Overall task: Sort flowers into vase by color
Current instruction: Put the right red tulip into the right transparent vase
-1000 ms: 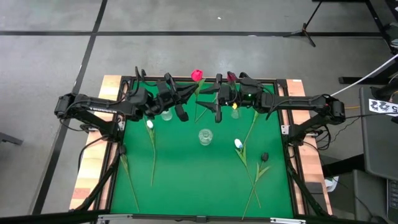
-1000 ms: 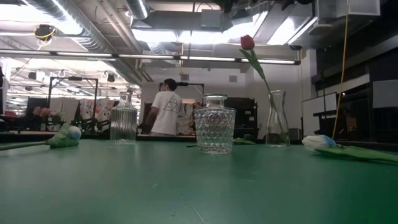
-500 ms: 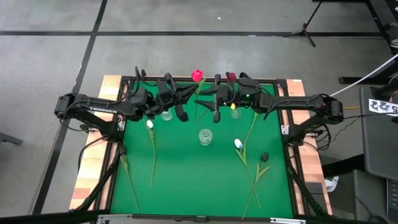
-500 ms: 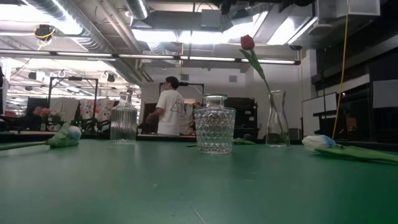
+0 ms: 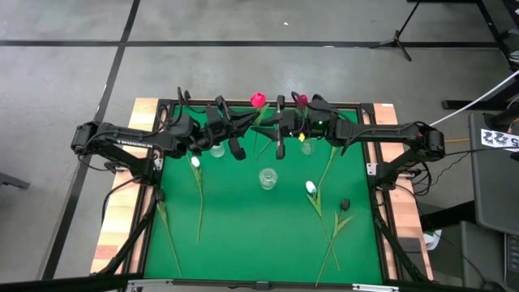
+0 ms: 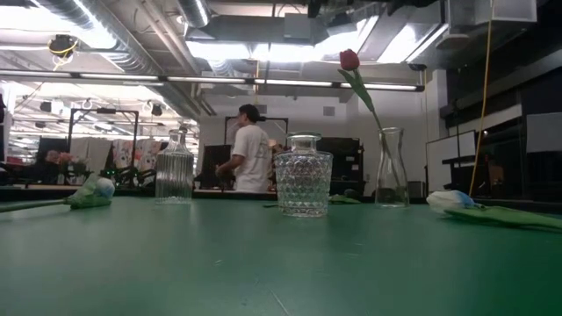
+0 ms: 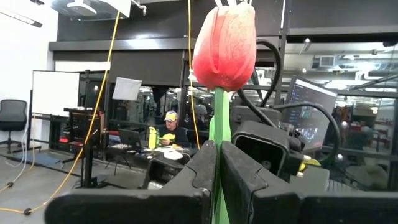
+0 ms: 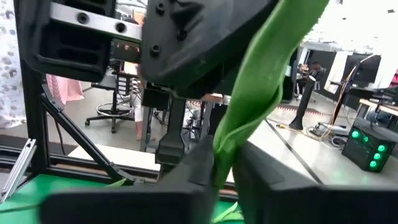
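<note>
You are looking at a worktop [image 6: 263, 263] covered in matt green cloth like felt, with bare pale wood [image 5: 122, 219] showing outside its dark frame. The middle jar [image 6: 304, 183] is clear cut glass with a faceted, glinting pattern; the ribbed bottle [image 6: 174, 175] and the slim vase [image 6: 392, 180] are clear glass too. Your left claw [image 7: 217, 180] has matt black plastic fingers. The red tulip [image 7: 225, 38] looks like soft, faintly veined fabric, its stem smooth green plastic.
</note>
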Tool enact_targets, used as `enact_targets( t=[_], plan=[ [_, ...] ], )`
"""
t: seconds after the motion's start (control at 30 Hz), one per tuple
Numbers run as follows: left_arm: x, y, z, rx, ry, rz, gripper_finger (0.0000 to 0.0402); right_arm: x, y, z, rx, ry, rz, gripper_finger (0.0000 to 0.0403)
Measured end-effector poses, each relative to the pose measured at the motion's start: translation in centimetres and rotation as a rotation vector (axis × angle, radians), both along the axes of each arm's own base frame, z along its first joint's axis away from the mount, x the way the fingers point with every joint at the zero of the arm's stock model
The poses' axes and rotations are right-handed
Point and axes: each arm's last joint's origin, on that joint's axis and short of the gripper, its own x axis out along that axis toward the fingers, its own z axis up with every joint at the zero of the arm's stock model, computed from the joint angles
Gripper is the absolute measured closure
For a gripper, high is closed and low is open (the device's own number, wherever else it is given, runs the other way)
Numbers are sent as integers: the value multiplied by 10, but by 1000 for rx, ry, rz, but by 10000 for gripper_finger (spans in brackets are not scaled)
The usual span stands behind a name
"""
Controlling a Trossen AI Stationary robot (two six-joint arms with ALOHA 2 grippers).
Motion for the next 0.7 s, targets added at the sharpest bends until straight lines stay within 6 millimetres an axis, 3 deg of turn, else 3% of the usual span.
enact_targets(
  t=[0.07,0.47,0.7],
  plan=[
    [0,0,-1,2,8,0,386,0,0,-1,-3,10,0,390],
    [-1,-2,-4,153,140,12,386,1,0,-3,-4,22,-16,388],
    [-15,-3,-1,220,242,-15,386,1,0,-5,2,40,-16,393]
  ],
)
